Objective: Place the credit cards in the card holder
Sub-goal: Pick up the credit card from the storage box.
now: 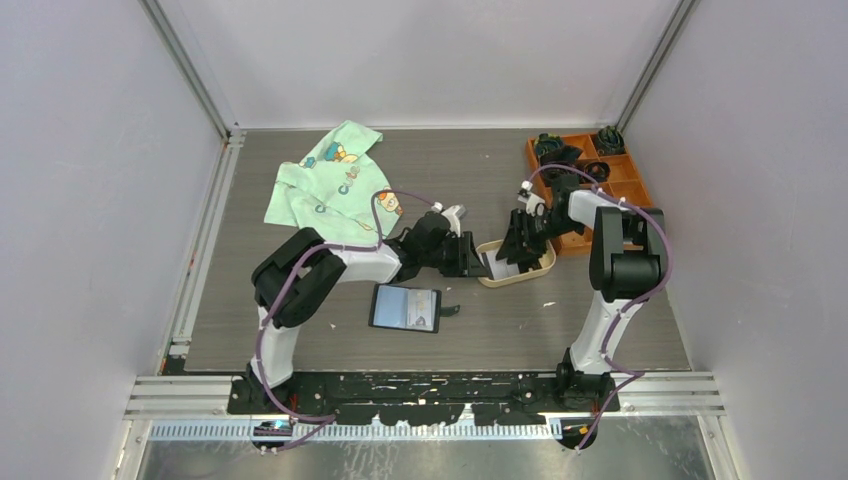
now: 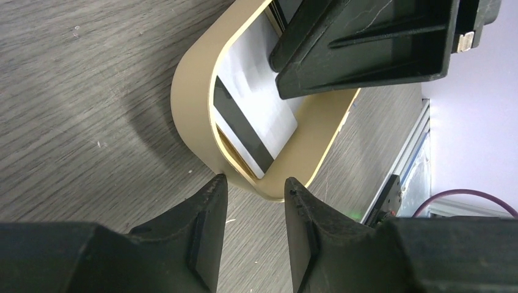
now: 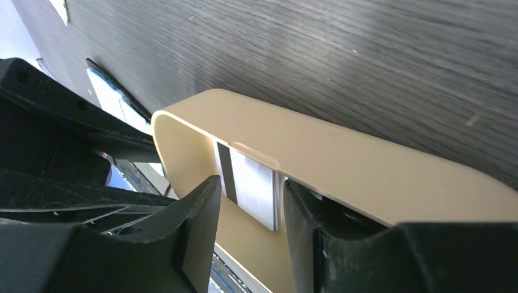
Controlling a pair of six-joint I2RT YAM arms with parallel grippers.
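The counter [image 1: 565, 319] carries a beige tray [image 1: 541, 268] and, nearer to my bases, the black holder [image 1: 405, 308], which lies open. Inside the tray a white card [image 2: 256, 104] with a dark stripe lies tilted against the wall. My right fingers [image 3: 201, 207] reach into the tray, a little apart, over this card. My left fingers [image 2: 211, 201] are narrow and empty, just outside the tray's end.

Smooth matt beige plastic tray [image 2: 190, 91], glossy white cards [image 2: 256, 113] with dark stripe, grey wood-grain table [image 2: 73, 91]
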